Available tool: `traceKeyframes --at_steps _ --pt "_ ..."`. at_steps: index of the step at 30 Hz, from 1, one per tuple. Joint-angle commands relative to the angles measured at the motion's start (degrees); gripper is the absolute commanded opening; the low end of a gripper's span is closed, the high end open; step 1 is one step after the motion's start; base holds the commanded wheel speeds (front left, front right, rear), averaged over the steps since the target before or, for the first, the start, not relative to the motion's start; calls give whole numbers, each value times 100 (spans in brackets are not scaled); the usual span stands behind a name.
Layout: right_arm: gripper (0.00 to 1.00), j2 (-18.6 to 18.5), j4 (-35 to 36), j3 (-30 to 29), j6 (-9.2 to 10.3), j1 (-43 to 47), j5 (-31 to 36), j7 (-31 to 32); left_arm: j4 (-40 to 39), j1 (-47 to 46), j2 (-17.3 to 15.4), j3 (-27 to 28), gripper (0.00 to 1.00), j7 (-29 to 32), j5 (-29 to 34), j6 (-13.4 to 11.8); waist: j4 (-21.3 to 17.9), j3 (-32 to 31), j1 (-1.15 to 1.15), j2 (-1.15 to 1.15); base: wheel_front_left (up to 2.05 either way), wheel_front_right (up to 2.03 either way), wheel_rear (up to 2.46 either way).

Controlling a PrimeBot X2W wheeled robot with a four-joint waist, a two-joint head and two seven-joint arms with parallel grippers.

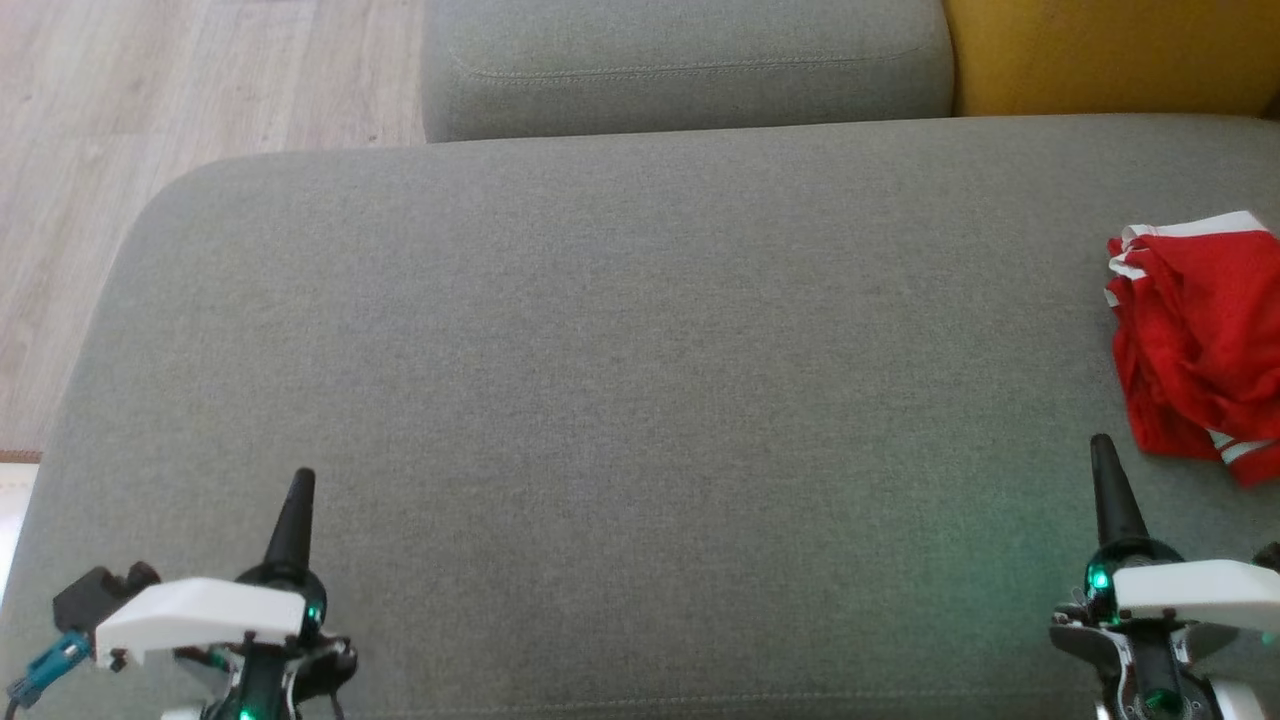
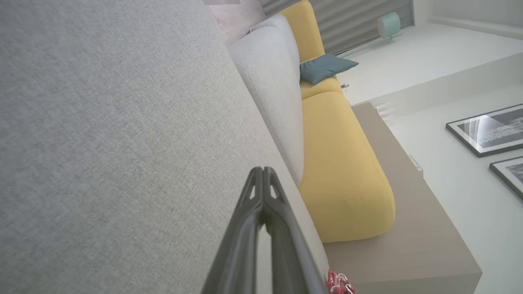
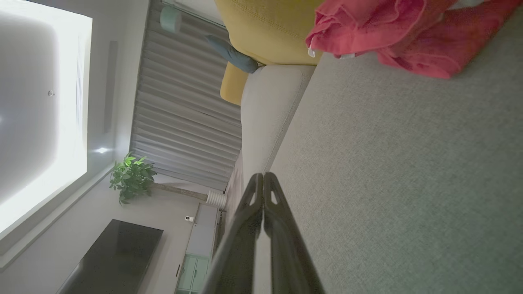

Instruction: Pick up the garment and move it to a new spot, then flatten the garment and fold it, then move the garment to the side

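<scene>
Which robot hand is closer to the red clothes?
Right. The right gripper sits close beside the red garment, not touching it. The left gripper is far across the grey cushion, on the other side.

A broad grey fabric sofa seat point(image 1: 600, 350) carries everything here. Its woven surface lies smooth and flat, with a rounded corner at the far left and a stitched seam along the near edge. One thing lies directly on it: a crumpled red garment point(image 1: 1200, 340) with white stripes. It is bunched in a loose heap at the seat's right side and partly cut off by the head view's right edge.
</scene>
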State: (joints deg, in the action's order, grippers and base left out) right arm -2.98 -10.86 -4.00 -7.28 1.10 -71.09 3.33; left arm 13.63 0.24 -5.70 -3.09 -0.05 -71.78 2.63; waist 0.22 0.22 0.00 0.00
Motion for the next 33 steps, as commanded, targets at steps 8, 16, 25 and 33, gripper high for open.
traceKeyframes --at_steps 8,16,25,33 --pt "0 -135 54 44 -17 -403 -607 45 -107 -427 -3 315 0 124 -569 162 -5 -1 0 0 0 0 0" --pt "0 -135 -59 14 -18 -500 -1134 79 -62 -490 46 463 0 246 -1081 264 -10 -2 0 0 0 0 0" --pt "0 -134 -201 -25 -20 -622 -1794 124 -6 -570 109 649 0 400 -1721 392 -17 -3 0 0 0 0 0" --pt "0 -130 -305 -57 -21 -711 -2270 159 35 -628 156 787 0 514 -2183 486 -22 -4 0 0 0 0 0"
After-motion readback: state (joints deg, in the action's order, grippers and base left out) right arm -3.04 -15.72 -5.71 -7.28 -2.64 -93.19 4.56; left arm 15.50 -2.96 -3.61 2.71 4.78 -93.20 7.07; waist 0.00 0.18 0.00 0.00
